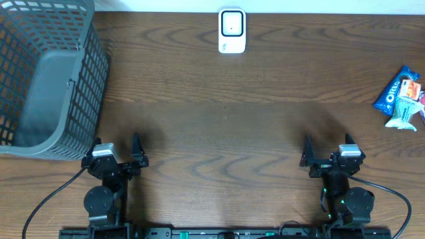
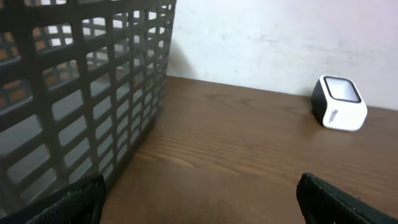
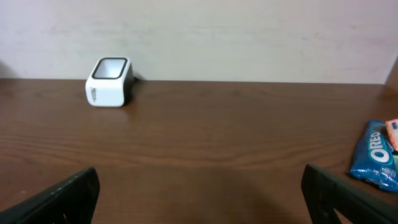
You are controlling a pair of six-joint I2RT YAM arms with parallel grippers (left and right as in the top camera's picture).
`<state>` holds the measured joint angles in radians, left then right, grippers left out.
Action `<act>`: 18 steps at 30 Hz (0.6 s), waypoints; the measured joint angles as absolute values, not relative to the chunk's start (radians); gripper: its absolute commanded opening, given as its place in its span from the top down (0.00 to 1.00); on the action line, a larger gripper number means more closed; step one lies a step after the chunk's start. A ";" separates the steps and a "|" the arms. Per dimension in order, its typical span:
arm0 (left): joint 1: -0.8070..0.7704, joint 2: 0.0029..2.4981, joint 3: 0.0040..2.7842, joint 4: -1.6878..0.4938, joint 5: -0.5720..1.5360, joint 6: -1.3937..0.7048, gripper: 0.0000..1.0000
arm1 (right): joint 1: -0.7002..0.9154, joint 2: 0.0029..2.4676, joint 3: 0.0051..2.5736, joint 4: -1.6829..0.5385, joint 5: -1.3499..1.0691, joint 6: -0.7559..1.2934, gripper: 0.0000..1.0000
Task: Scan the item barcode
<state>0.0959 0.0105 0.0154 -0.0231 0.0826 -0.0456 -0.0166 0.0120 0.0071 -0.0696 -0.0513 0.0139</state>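
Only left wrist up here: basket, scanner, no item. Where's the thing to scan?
Observer: Snack packs lie at the table's far right edge, an Oreo pack among them.
Operator: Either arm on them?
Observer: No. The right gripper is open and empty, near the front edge, well short of the packs.
Operator: Anything in the basket?
Observer: From overhead, the part of the basket in frame shows only its bare grey floor.
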 measured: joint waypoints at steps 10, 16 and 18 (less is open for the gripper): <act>0.096 0.010 0.015 -0.023 0.083 0.009 0.02 | -0.017 0.012 0.007 -0.070 -0.051 0.014 0.01; 0.096 0.010 0.015 -0.023 0.083 0.027 0.02 | -0.017 0.012 0.007 -0.070 -0.051 0.014 0.01; 0.096 0.010 0.015 -0.023 0.083 0.027 0.02 | -0.017 0.012 0.007 -0.070 -0.051 0.014 0.01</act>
